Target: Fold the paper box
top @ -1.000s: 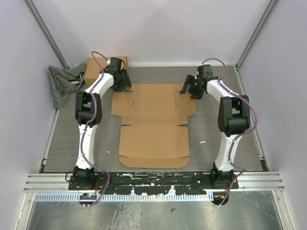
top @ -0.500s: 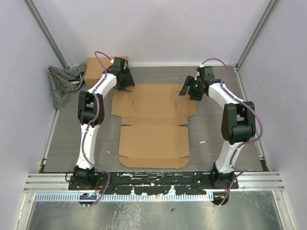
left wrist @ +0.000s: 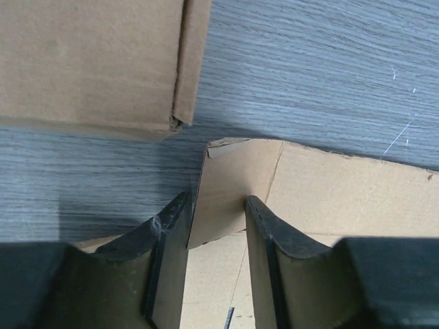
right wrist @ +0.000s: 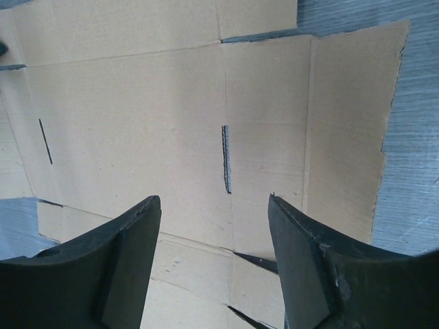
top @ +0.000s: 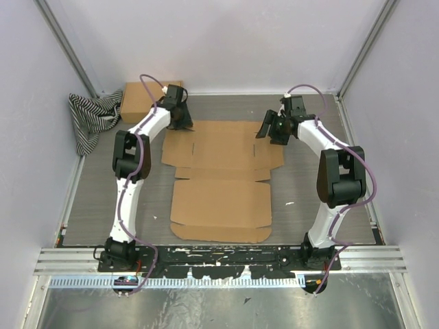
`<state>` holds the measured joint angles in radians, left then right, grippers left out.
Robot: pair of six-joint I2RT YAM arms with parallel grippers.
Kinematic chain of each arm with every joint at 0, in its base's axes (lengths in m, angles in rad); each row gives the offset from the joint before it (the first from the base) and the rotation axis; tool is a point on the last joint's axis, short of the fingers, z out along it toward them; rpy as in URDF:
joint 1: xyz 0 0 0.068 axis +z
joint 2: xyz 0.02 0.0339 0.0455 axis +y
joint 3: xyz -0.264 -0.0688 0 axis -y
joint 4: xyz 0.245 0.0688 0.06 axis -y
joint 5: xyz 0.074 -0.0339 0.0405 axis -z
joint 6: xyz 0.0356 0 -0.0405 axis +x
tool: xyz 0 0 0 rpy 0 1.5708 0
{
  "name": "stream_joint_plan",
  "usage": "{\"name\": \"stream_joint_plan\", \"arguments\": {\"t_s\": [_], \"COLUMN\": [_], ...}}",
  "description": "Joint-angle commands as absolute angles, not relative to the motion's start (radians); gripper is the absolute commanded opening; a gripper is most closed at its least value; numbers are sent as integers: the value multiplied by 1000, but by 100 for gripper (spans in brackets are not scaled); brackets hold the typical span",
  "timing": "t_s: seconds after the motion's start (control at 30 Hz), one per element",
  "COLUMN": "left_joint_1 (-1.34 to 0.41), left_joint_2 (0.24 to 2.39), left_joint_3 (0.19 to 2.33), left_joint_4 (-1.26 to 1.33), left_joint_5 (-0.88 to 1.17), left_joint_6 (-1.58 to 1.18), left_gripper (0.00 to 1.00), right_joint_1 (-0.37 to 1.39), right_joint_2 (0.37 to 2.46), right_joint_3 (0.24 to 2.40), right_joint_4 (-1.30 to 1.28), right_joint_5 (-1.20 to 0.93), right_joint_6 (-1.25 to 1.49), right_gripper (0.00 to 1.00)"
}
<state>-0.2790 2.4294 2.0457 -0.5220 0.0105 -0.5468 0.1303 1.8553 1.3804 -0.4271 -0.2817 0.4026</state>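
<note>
The paper box (top: 219, 179) lies flat and unfolded in the middle of the table, a brown die-cut sheet with flaps and slits. My left gripper (top: 180, 118) is at its far left corner. In the left wrist view the gripper (left wrist: 218, 212) is partly open and straddles a raised corner flap (left wrist: 223, 188), whose left edge rests against one finger. My right gripper (top: 269, 127) hovers open and empty over the sheet's far right part. The right wrist view shows the sheet (right wrist: 151, 116) with a slit below the open gripper (right wrist: 214, 205).
A ready-made brown cardboard box (top: 140, 97) stands at the back left, close behind my left gripper, and also shows in the left wrist view (left wrist: 89, 62). A black-and-white striped cloth (top: 91, 118) lies by the left wall. Grey walls enclose the table.
My left gripper has moved right along the sheet's far left corner. The sheet has shifted slightly to the right. The right gripper has risen slightly.
</note>
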Motion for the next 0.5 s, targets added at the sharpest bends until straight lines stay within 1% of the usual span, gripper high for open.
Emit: {"name": "stream_joint_plan", "arguments": {"t_s": [0.0, 0.07, 0.13, 0.17, 0.23, 0.33, 0.47], "left_joint_1": [-315, -325, -332, -335, -337, -340, -343], "left_joint_2": [2385, 2389, 2396, 2403, 2406, 2347, 2218], "left_joint_3": [2038, 2053, 2072, 2089, 2107, 2034, 1811], "left_joint_4": [-532, -541, -560, -588, -628, -617, -514], "left_joint_5": [-62, -74, -74, -71, -72, -62, -4], "left_joint_6": [-504, -489, -472, -465, -459, -458, -456], "left_gripper": [41, 34, 21, 10, 1, 0, 2], "right_joint_1": [142, 145, 148, 149, 149, 149, 149], "right_joint_2": [1804, 1809, 1815, 1821, 1836, 1868, 1905], "right_joint_3": [1405, 1409, 1418, 1426, 1448, 1487, 1547], "right_joint_4": [-418, -421, -423, -426, -435, -456, -486], "right_joint_5": [-265, -260, -256, -253, -245, -228, -192], "right_joint_6": [398, 395, 396, 398, 403, 407, 395], "right_gripper": [69, 68, 68, 68, 68, 68, 68]}}
